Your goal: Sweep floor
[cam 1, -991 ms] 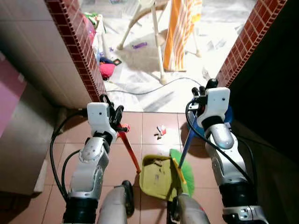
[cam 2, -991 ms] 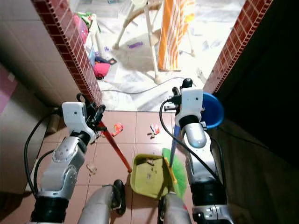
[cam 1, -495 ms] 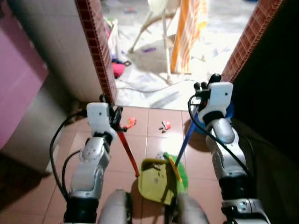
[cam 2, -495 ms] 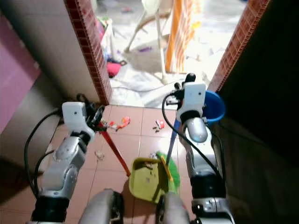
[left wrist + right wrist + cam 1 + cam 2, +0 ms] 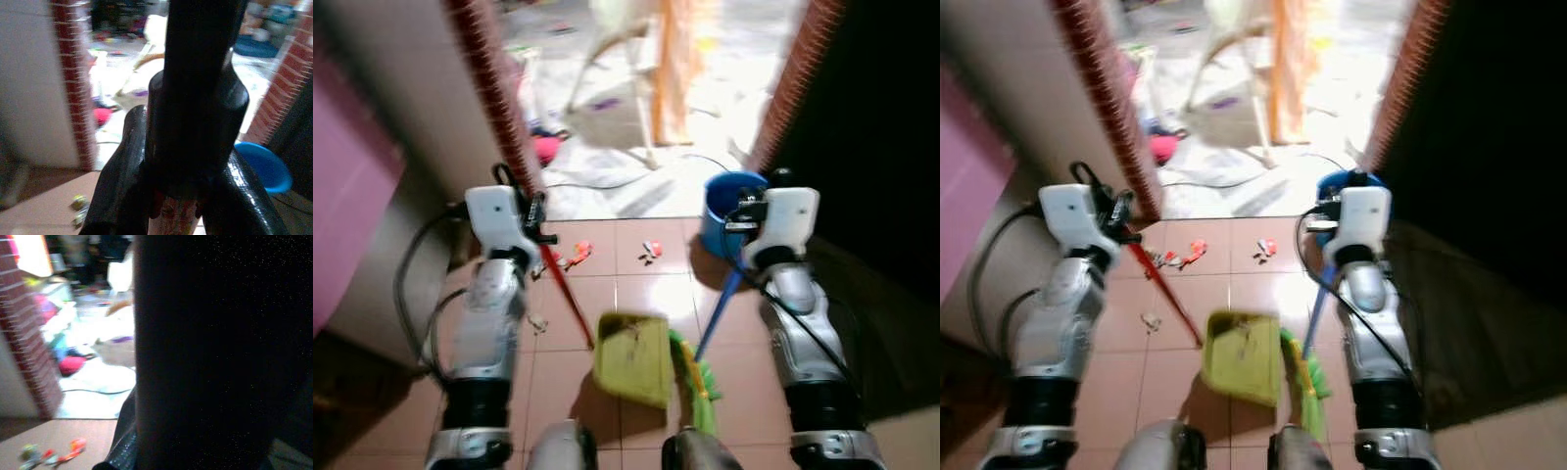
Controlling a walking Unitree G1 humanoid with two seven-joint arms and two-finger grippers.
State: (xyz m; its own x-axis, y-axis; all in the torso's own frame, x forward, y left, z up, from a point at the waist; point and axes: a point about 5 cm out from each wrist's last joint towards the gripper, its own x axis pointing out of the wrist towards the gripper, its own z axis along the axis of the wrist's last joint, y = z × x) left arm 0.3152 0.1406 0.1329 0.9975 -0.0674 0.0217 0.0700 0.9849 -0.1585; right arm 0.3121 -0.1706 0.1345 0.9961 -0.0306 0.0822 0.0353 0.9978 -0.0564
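Head views blurred. Left gripper (image 5: 536,217) is clenching the red handle (image 5: 566,299) of the yellow-green dustpan (image 5: 632,345), which is held just above the terracotta tile floor (image 5: 636,279) between the arms. Right gripper (image 5: 751,211) is apparently gripping the blue broom handle (image 5: 717,313), though its fingers are hidden; green bristles (image 5: 693,377) are lying at the dustpan's 4 o'clock. Litter scraps (image 5: 570,257) and (image 5: 652,251) are sitting at the dustpan's 11 and 12 o'clock. Blue bucket (image 5: 722,196) is standing at 1 o'clock.
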